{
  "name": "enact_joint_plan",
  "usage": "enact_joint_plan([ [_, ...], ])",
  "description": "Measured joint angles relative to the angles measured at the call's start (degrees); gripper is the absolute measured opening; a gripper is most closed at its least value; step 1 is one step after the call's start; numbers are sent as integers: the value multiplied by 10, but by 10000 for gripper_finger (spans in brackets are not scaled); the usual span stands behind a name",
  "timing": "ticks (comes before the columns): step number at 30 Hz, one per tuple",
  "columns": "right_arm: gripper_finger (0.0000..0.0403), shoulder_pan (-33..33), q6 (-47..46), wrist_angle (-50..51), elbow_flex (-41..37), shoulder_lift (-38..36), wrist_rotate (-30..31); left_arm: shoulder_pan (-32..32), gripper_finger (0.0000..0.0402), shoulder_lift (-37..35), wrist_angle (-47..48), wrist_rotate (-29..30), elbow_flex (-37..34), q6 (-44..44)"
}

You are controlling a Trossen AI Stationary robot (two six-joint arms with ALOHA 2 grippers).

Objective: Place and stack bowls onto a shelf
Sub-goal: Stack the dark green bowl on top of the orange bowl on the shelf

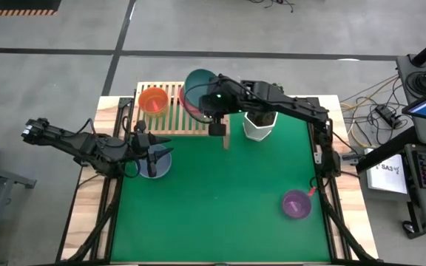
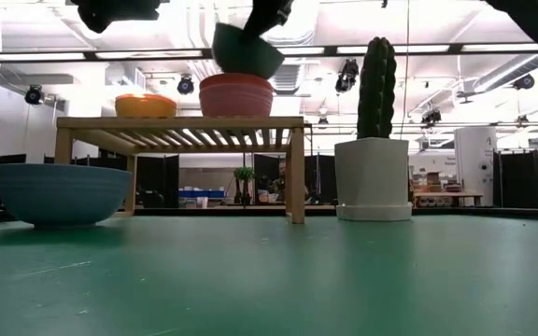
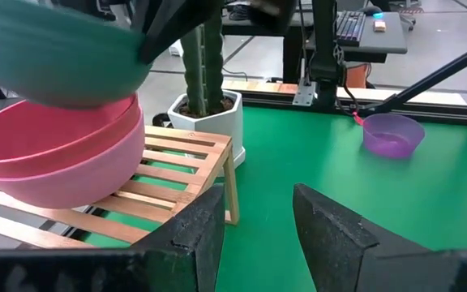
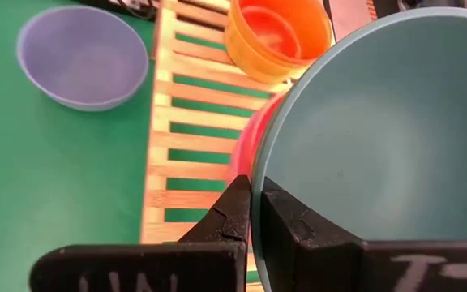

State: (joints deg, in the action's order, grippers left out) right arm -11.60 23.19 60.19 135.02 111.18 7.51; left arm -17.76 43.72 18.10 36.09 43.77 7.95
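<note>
The right gripper [image 4: 254,212] pinched the teal bowl's [image 4: 379,138] rim, tilted above the pink stack [image 2: 236,94] on the shelf [image 2: 180,126]; levelling and centring before release seemed wise.

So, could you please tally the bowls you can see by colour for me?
teal bowl: 1
coral bowl: 1
pink bowl: 1
yellow bowl: 1
red-orange bowl: 1
blue-grey bowl: 1
purple bowl: 1
Total: 7 bowls in view
</note>
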Motion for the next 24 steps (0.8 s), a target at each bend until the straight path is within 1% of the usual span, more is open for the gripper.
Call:
enact_joint_plan([
  [8, 11, -7, 4, -10, 0, 10, 0, 0, 130, 1, 0, 0, 0, -2],
  [11, 26, -9, 4, -11, 0, 15, 0, 0, 130, 1, 0, 0, 0, -3],
  [18, 73, -12, -6, -30, -1, 15, 0, 0, 130, 1, 0, 0, 0, -3],
  [21, 81, -12, -7, -43, -1, 14, 1, 0, 130, 1, 0, 0, 0, -3],
  [24, 80, -12, -16, -57, -1, 12, 0, 0, 130, 1, 0, 0, 0, -3],
])
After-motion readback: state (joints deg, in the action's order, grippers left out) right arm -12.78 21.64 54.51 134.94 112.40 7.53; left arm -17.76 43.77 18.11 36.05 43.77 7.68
